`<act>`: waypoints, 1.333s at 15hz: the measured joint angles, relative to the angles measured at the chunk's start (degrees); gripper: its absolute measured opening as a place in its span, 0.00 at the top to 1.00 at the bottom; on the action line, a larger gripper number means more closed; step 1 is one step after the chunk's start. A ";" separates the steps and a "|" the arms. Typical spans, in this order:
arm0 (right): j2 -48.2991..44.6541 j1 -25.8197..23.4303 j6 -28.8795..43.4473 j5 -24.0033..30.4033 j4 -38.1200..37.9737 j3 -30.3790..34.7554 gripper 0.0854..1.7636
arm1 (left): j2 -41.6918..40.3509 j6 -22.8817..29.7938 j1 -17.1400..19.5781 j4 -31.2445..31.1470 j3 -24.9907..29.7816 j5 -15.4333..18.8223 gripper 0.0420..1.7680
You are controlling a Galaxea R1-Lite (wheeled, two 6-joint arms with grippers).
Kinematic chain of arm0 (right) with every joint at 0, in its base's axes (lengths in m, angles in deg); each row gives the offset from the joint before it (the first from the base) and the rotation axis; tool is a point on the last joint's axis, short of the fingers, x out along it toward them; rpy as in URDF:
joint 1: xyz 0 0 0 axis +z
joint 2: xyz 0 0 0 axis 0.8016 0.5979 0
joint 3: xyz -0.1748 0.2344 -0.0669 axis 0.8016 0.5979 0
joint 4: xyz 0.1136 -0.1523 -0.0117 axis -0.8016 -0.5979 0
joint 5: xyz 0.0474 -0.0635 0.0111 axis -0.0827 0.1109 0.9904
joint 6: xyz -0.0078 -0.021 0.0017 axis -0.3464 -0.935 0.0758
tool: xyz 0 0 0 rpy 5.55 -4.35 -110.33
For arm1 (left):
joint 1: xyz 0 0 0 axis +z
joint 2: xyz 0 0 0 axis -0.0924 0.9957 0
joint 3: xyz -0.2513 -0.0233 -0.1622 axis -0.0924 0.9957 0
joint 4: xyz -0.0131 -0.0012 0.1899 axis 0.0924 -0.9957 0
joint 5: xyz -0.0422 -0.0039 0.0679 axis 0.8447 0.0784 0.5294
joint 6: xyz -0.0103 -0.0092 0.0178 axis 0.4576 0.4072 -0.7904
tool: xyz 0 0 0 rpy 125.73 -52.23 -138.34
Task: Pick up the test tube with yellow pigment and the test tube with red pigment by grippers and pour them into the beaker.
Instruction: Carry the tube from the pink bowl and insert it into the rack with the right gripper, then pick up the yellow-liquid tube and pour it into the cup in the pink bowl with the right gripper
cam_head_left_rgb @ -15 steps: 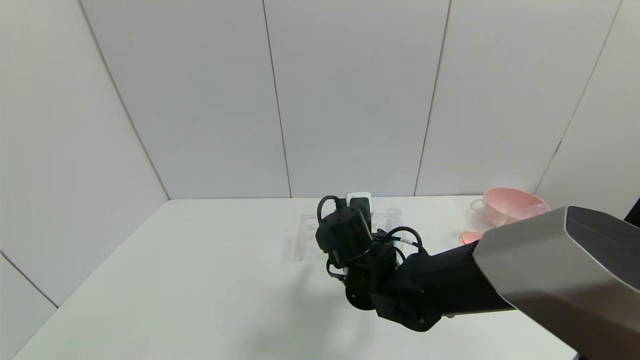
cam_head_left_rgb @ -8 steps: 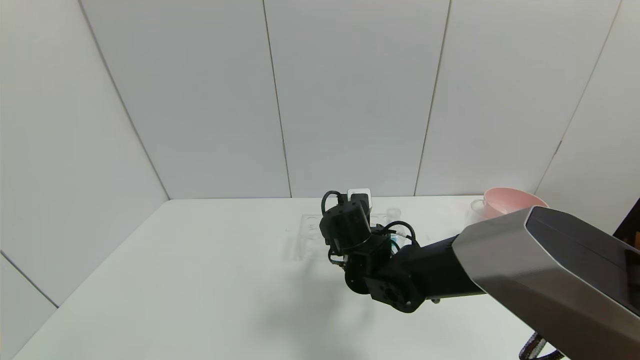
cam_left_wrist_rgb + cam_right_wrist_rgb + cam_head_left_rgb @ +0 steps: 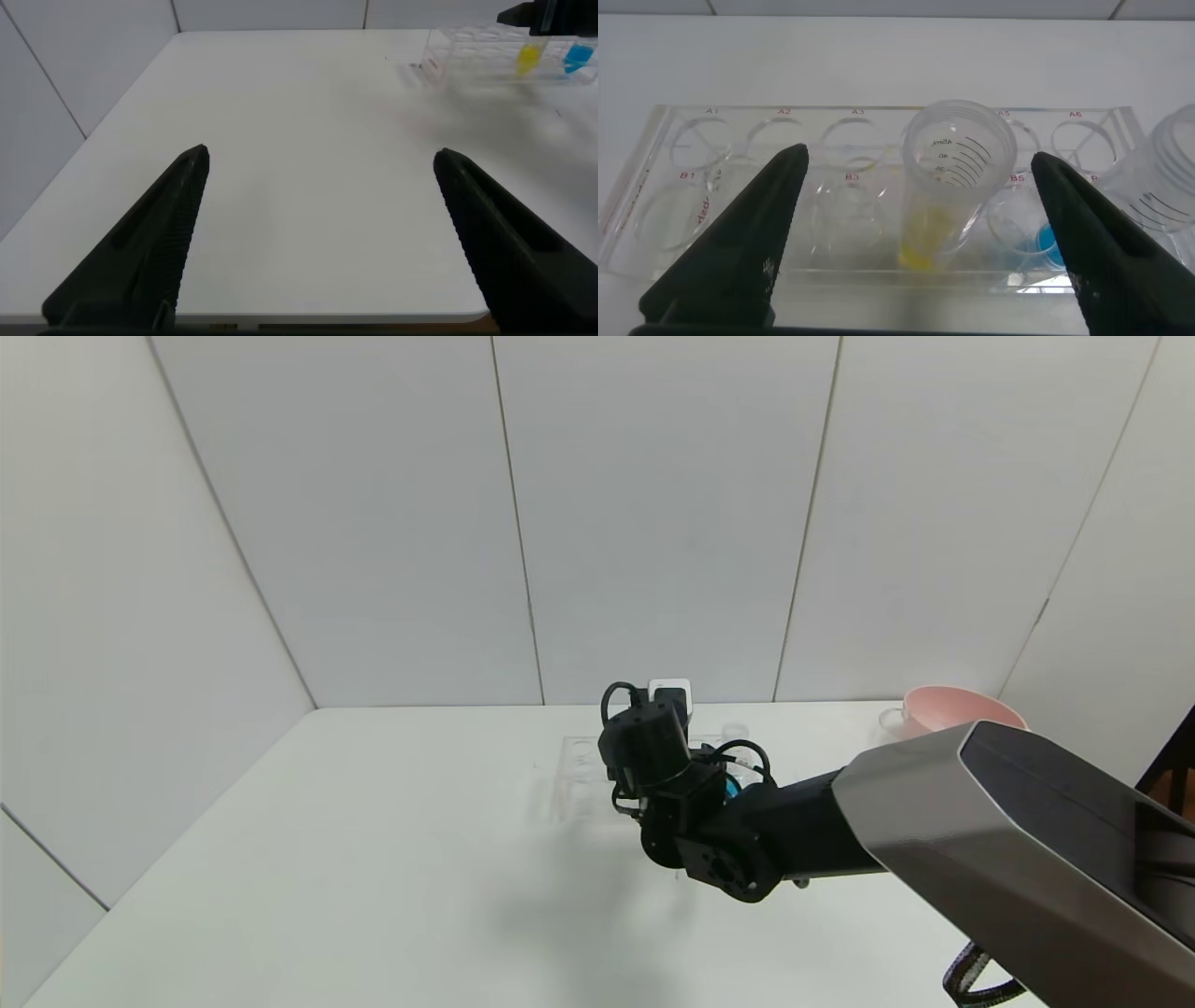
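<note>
The right gripper [image 3: 920, 238] hangs spread wide over the rack [image 3: 682, 201] — yellow tube [image 3: 957, 177] between its fingers, untouched; left gripper [image 3: 322, 233] released, well away.

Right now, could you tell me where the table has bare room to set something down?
The table is bare from its left edge to the clear rack. The left gripper hangs open short of the table's front edge. It is crowded at the rack: the open right gripper straddles the yellow tube, with the pink bowl far right.

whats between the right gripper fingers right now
The yellow tube, standing upright in the clear rack, sits between the open right gripper fingers, untouched; the right wrist view shows it.
</note>
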 joint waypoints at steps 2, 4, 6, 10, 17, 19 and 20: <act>0.22 -0.04 -0.27 -0.02 0.00 -0.20 0.03 | 0.00 0.00 0.00 0.00 0.00 -0.02 0.03; 0.28 0.02 -0.33 0.00 0.01 -0.11 0.10 | 0.00 0.00 0.00 0.00 0.00 -0.02 0.03; 0.33 0.07 -0.30 0.00 0.24 0.09 0.30 | 0.00 -0.02 0.00 0.00 0.00 -0.02 0.03; 0.11 0.07 -0.24 -0.02 0.00 0.52 0.58 | 0.00 0.00 0.00 0.00 0.00 -0.02 0.03; -0.05 -0.04 -0.11 -0.02 0.28 0.94 0.74 | 0.00 0.00 0.00 0.02 0.00 -0.02 0.03; -0.05 -0.26 -0.16 0.00 0.04 0.85 0.74 | 0.00 0.00 0.00 0.00 0.00 -0.02 0.03; -0.05 -0.37 -0.17 0.01 -0.07 0.69 0.74 | 0.00 -0.02 0.00 0.00 0.00 0.00 0.03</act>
